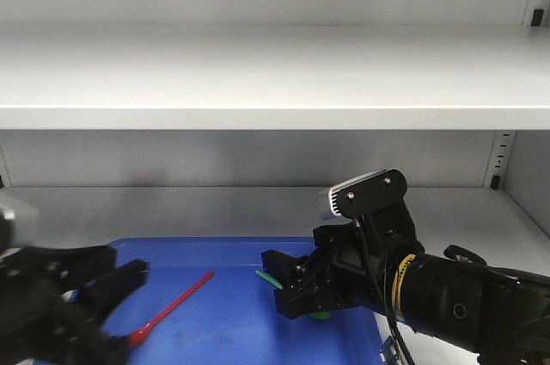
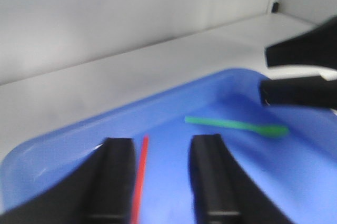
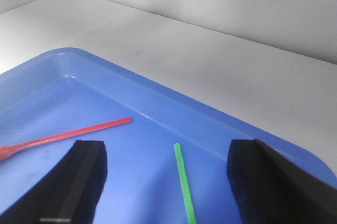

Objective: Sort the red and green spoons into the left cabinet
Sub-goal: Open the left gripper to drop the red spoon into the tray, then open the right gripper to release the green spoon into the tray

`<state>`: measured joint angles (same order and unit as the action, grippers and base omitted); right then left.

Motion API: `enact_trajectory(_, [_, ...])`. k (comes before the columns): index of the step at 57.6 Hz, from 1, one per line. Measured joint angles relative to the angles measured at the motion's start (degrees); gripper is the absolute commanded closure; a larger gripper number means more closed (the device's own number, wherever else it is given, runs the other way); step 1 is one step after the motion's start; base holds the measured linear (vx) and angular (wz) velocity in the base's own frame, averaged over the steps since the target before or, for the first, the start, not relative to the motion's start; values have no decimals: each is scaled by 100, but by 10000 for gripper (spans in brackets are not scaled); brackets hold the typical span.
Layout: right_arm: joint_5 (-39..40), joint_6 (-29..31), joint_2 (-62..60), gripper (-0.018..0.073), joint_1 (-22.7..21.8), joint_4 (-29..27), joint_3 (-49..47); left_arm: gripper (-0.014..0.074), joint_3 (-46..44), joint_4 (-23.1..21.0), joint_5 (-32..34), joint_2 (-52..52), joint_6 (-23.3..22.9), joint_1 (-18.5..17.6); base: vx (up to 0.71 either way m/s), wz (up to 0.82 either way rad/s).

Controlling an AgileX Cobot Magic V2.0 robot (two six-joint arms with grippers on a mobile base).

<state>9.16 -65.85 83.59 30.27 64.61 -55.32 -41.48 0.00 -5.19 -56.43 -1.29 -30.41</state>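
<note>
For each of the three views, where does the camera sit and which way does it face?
Exterior front: faces the shelves; left gripper and right gripper over the blue tray.
Left wrist: above its fingers, sees the red spoon and green spoon.
Right wrist: above its fingers.
All share both spoons.

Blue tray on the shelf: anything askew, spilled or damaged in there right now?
Nothing stands out. The thin red plastic spoon and thin green plastic spoon both lie flat and apart inside the blue rounded-corner plastic tray, unbroken as far as visible. Both the left gripper and right gripper are open and hold nothing.
</note>
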Motion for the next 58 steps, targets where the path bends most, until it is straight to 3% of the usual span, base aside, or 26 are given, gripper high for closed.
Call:
enact_trajectory(13, [0, 0, 0, 39, 0, 0, 0, 605, 1028, 36, -426, 1441, -19, 920, 0, 0])
enact_trajectory(30, [0, 0, 0, 39, 0, 0, 0, 604, 2418, 36, -420, 3546, -324, 2390, 0, 0])
enact_trajectory(46, [0, 0, 0, 39, 0, 0, 0, 603, 3555, 36, -300, 5198, -401, 2594, 0, 0])
enact_trajectory(58, [0, 0, 0, 39, 0, 0, 0, 603, 4262, 36, 391, 5690, -699, 2594, 0, 0])
